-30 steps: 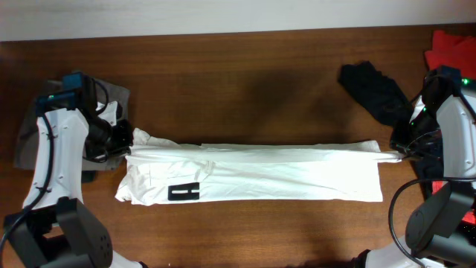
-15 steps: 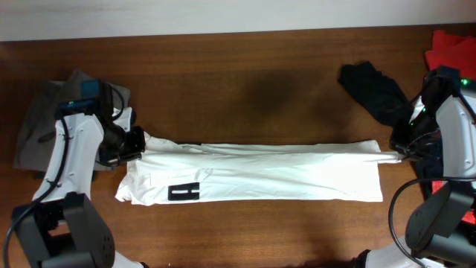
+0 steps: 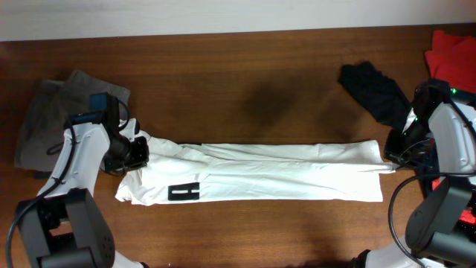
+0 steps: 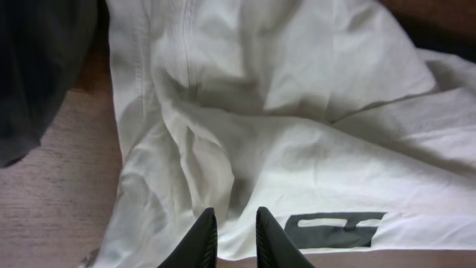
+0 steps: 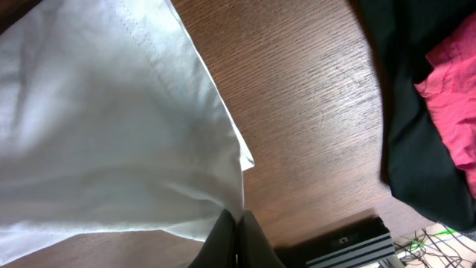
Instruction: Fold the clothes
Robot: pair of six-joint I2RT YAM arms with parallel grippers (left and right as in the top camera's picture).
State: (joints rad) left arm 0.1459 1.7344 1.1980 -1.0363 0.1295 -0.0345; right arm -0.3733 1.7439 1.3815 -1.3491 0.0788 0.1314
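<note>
White shirt (image 3: 260, 175) lies in a long, narrow band across the middle of the table (image 3: 245, 82), already doubled lengthwise, with a black printed mark near its left end. Thin woven cloth, judged light and limp: it creases readily, has no stiffness of its own, and will sag or slide wherever it is not held. It is not fragile, but a loose pinch could slip off the hem. Best holds look to be the two short ends, on corners or seams where the layers stack. Left gripper (image 3: 134, 152) sits at the rumpled left end, arm reaching in from the table's left edge; in the left wrist view its fingers stand slightly apart, so it reads as letting go of the shirt. Right gripper (image 3: 390, 155) is at the far right corner, arm bent in from the right edge; in the right wrist view the fingers are pressed together on the corner hem, gripping it. Cloth between the two ends looks fairly slack. Grey cloth (image 3: 52, 119) lies just beside the left arm; black garment (image 3: 375, 89) and red garment (image 3: 450, 48) lie near the right arm.
</note>
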